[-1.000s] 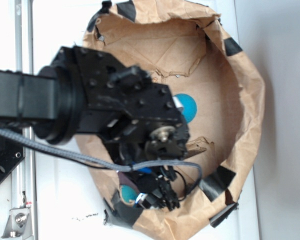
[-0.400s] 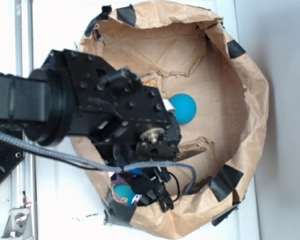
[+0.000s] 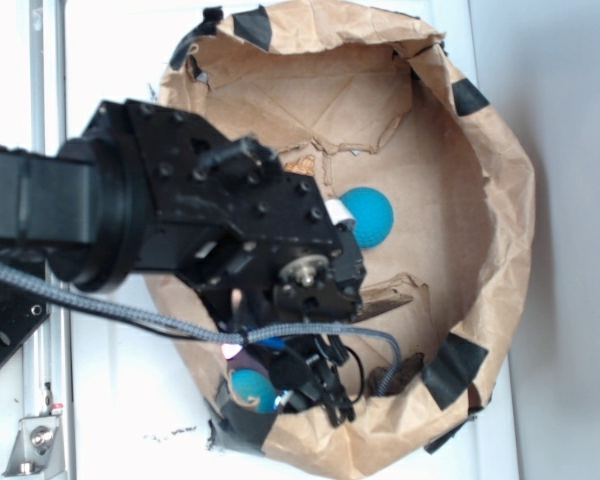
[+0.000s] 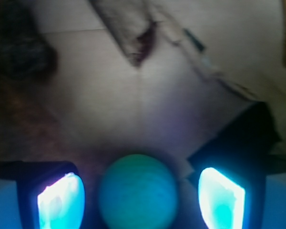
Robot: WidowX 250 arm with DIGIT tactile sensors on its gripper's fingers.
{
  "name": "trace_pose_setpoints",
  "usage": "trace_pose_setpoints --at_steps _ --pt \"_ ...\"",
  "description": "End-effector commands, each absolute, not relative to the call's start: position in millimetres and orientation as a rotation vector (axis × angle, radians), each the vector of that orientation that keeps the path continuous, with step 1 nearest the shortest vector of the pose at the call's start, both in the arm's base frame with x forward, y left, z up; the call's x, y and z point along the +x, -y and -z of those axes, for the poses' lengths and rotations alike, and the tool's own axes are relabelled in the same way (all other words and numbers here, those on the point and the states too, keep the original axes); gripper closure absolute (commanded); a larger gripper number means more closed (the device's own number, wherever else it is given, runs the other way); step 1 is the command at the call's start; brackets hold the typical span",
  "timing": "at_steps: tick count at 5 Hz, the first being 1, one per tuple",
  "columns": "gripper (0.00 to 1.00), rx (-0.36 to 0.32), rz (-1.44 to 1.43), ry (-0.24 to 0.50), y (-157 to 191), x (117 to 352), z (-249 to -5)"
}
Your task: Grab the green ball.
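Jaws spread wide, the gripper (image 4: 141, 198) now straddles the green ball (image 4: 137, 192), its lit fingers (image 4: 61, 200) standing on either side with gaps showing. Over the past second the arm has dropped deeper toward the near-left wall of the brown paper bag (image 3: 500, 200), where the ball sits on the floor by a black tape patch (image 3: 242, 425). The larger blue ball (image 3: 368, 216) lies well apart, mid-bag. Closing looks like the step left.

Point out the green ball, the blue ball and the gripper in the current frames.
green ball (image 4: 136, 191): wrist view, centre of its visible face, between the fingers.
blue ball (image 3: 368, 216): exterior view, middle of its exposed surface.
gripper (image 4: 140, 200): wrist view, midway between its open fingertips.
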State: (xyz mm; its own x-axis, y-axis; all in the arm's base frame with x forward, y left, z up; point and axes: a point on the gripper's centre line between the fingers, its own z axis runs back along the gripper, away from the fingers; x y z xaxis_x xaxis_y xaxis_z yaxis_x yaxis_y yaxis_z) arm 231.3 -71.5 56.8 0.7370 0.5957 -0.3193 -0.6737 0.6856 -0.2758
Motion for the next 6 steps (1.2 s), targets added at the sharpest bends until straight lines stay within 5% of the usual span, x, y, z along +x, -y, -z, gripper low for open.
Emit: trace_pose_setpoints --at_steps 1,2,3,6 --pt "0.0 -0.435 -0.669 -0.168 82 242 -28" --pt "0.0 -0.432 -0.643 -0.228 93 236 -10" --pt "1.0 -0.428 -0.673 -0.257 92 232 -9" --pt "1.0 -0.432 -0.66 -0.216 85 230 -24"
